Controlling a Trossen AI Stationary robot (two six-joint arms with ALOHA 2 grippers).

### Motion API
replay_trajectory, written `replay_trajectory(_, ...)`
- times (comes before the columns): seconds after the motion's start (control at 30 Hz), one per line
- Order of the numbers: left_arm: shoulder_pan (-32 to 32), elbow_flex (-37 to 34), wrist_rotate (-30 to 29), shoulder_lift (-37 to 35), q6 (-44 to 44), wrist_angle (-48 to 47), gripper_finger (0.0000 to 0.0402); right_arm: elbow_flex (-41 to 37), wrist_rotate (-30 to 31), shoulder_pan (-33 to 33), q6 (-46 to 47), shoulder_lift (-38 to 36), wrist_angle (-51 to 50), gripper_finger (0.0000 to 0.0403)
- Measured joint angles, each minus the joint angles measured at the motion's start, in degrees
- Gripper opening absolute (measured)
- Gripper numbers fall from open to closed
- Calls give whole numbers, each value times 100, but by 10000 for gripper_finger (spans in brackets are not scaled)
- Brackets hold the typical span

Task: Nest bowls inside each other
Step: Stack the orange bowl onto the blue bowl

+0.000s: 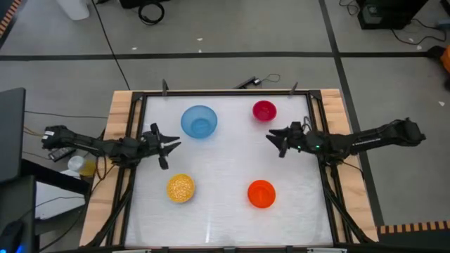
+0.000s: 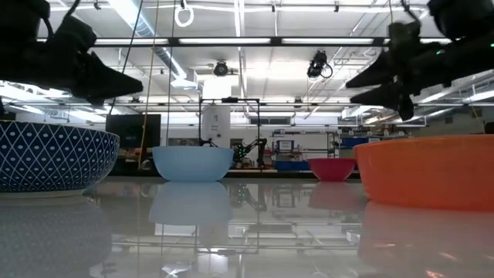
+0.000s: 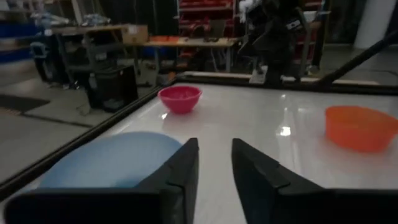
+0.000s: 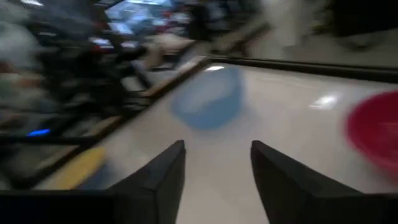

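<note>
Four bowls stand apart on the white table, each on its base. The light blue bowl [image 1: 199, 121] [image 3: 112, 163] is far left of centre and the magenta-pink bowl [image 1: 264, 110] [image 3: 180, 98] is far right of centre. Near left is the yellow bowl [image 1: 181, 188], dark blue and patterned outside [image 2: 46, 158]. The orange-red bowl [image 1: 261, 194] [image 2: 432, 171] is near right. My left gripper [image 1: 174, 145] [image 3: 214, 163] hovers open above the table's left side, just near of the blue bowl. My right gripper [image 1: 273, 139] [image 4: 217, 163] hovers open at the right, near of the magenta bowl. Both point toward the table's middle.
A black frame [image 1: 225, 93] rims the table, with wooden boards [image 1: 116, 140] along its left and right sides. The table's middle, between the four bowls, is bare. A small bottle [image 1: 76, 165] lies off the table beside the left arm.
</note>
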Motion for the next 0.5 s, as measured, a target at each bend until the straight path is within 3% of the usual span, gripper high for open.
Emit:
replay_trajectory(0.1, 166, -2, 1, 502, -167, 450, 132, 294, 228, -326, 82, 600, -194, 223)
replay_trajectory(0.2, 290, -2, 1, 956, -178, 944, 154, 798, -251, -721, -347, 1165, -600, 236)
replay_trajectory(0.5, 363, -2, 12, 1680, -242, 1257, 180, 2600, -782, -1362, -1323, 2863, -1916, 229)
